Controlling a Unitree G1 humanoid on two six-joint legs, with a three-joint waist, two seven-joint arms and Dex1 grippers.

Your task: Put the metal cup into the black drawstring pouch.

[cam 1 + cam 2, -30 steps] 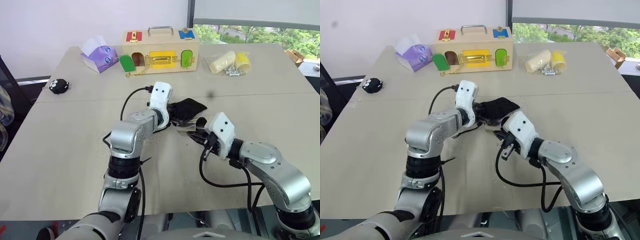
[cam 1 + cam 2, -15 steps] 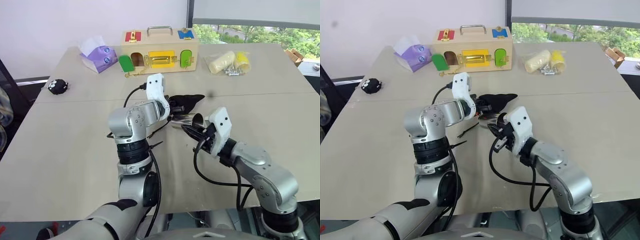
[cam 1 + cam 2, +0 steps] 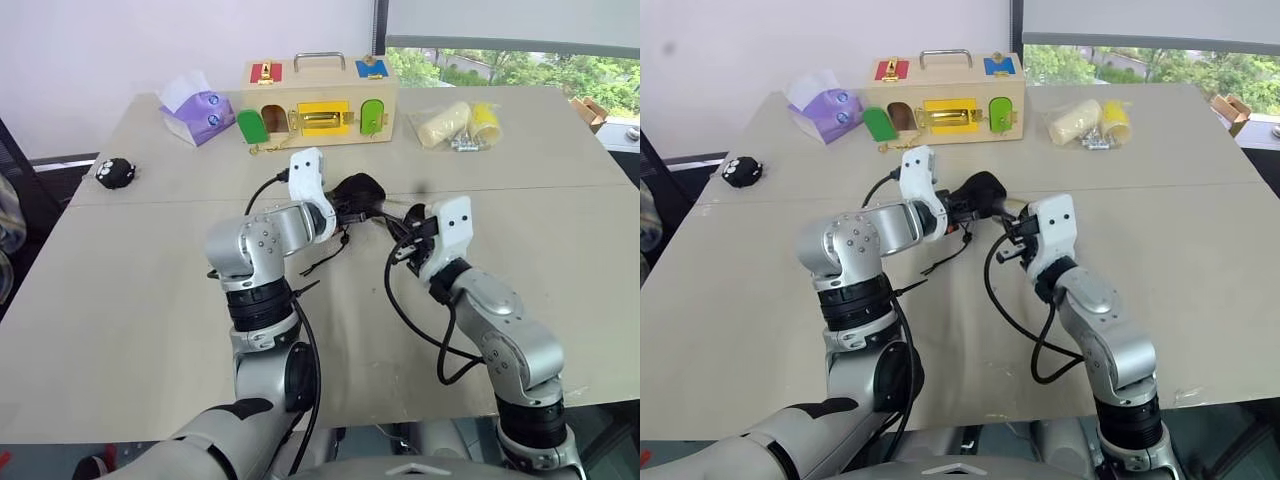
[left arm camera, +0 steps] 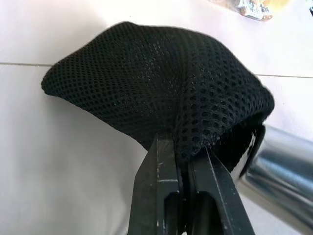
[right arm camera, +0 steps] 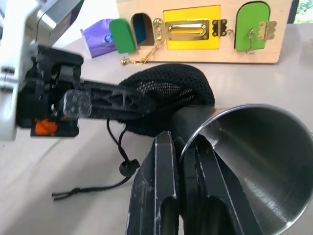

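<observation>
Left gripper (image 4: 182, 161) pinches the floppy mesh black drawstring pouch (image 4: 161, 83); right gripper (image 5: 183, 147) clamps the slick, rigid metal cup (image 5: 254, 161) by its rim (best hold, probably).

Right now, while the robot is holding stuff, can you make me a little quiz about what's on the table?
1. True or false: the left gripper is pinching the black mesh drawstring pouch.
2. What is the right gripper clamped on?
A. the purple tissue pack
B. the rim of the metal cup
C. the wooden latch box
3. Fill in: the metal cup's bottom end pokes into the pouch's ____.

Key:
1. True.
2. B. The tissue pack and latch box sit at the table's far side.
3. Opening; the cup's open mouth faces the right wrist camera.
</observation>
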